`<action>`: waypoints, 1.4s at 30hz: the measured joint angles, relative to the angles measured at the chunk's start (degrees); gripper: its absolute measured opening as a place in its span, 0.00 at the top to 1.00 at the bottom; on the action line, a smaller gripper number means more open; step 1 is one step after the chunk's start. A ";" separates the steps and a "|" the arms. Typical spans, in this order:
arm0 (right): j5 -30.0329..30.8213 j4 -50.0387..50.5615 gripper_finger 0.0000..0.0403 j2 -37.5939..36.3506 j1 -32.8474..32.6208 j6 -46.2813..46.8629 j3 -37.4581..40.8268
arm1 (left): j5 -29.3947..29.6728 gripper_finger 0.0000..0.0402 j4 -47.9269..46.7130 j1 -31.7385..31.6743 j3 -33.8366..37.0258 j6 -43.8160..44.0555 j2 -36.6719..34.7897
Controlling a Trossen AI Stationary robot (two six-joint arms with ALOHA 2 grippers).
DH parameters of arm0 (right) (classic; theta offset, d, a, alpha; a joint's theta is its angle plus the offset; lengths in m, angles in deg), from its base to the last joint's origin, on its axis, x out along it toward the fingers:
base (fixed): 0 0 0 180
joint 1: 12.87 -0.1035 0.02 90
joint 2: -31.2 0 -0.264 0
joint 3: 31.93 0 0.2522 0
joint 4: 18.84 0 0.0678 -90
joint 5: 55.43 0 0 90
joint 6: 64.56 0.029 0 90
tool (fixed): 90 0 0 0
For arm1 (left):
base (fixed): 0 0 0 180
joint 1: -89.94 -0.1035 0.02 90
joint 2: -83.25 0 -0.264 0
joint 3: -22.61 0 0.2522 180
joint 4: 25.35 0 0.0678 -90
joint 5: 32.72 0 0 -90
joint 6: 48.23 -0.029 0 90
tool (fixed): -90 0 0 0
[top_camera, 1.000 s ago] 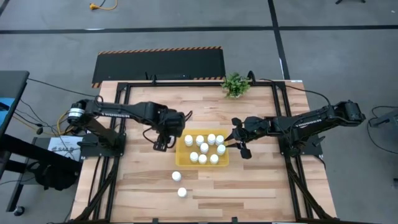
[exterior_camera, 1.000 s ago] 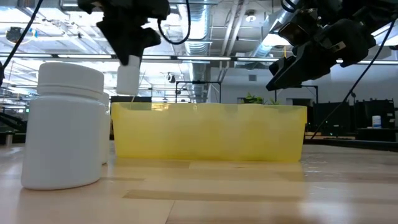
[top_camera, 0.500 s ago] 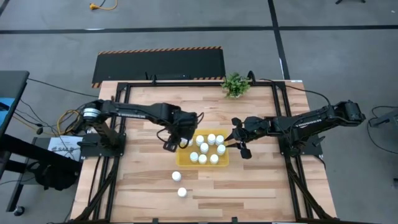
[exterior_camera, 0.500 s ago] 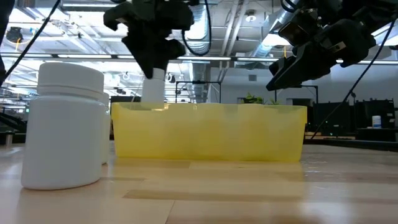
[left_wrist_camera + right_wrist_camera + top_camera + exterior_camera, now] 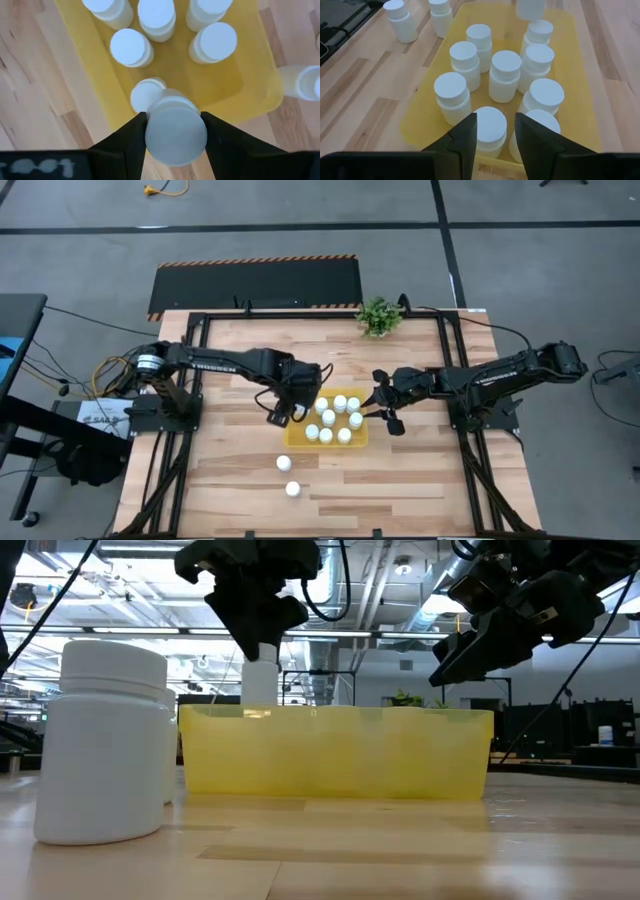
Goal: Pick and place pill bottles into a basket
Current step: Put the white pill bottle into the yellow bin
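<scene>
The left gripper (image 5: pixel 175 132) has carried a pill bottle (image 5: pixel 175 131) from beside the basket (image 5: pixel 291 435) to above its left end, jaws clamped on it. The right gripper (image 5: pixel 388 408) waits partly open at the right edge. Release comes next, I think.

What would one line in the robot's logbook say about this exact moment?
left tool: holds pill bottle above yellow basket | right tool: partly open, empty, beside basket | two bottles on table

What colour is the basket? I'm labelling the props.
Bright yellow: the basket shows best in the right wrist view.
</scene>
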 joint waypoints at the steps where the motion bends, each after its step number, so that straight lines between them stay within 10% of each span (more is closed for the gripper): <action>1: 0.00 -0.02 0.69 0.00 0.00 -0.02 0.00 | 0.00 0.60 -0.06 0.22 0.00 0.57 0.00; 42: -0.03 1.30 0.69 0.00 0.00 0.03 -0.02 | -4.98 0.60 2.32 1.04 1.09 0.14 2.69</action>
